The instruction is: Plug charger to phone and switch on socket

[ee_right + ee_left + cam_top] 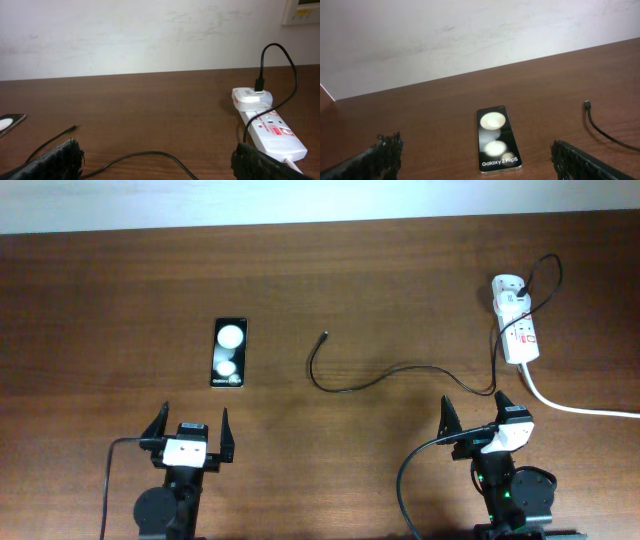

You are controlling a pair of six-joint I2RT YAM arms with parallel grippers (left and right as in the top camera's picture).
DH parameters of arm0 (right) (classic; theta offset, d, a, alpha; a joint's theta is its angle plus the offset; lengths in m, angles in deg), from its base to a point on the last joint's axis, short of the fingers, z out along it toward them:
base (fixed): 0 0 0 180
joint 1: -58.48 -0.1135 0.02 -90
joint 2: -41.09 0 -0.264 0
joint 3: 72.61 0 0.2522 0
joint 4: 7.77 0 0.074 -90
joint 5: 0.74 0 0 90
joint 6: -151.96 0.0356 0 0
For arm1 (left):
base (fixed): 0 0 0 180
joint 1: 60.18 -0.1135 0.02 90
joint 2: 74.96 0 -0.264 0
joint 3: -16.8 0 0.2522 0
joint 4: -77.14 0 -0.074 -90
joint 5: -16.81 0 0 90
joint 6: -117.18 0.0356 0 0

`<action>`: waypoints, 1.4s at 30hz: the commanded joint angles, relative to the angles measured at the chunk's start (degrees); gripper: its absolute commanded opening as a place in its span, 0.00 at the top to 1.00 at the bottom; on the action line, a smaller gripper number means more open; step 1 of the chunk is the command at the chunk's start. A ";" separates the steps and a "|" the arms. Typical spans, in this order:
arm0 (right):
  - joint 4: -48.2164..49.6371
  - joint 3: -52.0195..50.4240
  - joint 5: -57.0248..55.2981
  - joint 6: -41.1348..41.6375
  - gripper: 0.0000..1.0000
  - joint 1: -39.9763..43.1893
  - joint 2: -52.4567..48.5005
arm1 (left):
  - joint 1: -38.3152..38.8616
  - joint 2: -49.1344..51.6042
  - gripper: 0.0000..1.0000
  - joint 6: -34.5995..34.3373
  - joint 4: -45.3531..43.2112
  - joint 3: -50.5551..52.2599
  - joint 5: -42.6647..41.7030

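The black phone (229,352) (497,138) lies flat left of centre, two white round shapes on its face. The charger's thin black cable (370,385) (150,156) curves across the middle of the table; its plug tip (325,335) (587,104) (74,128) lies free, right of the phone. The white socket strip (518,323) (272,132) sits at the far right with a white adapter (507,284) (251,98) plugged in. My left gripper (190,438) (477,162) stands open just short of the phone. Open too, my right gripper (478,420) (160,162) hangs over the cable, nothing held.
A thick white cord (575,406) runs from the socket strip off the right edge. The brown wooden table (100,310) ends at a white wall (445,35) behind. Each arm's own black cable loops near the front edge.
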 commanded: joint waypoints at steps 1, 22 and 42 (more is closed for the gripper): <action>-0.28 -0.31 0.35 0.37 0.01 0.28 0.46 | -0.17 -0.55 0.01 0.92 0.44 0.17 0.35; -0.28 -0.31 0.35 0.37 0.01 0.28 0.46 | -0.17 -0.55 0.01 0.92 0.44 0.17 0.35; -0.28 -0.31 0.35 0.37 0.01 0.28 0.46 | -0.17 -0.55 0.01 0.94 -1.40 0.17 0.37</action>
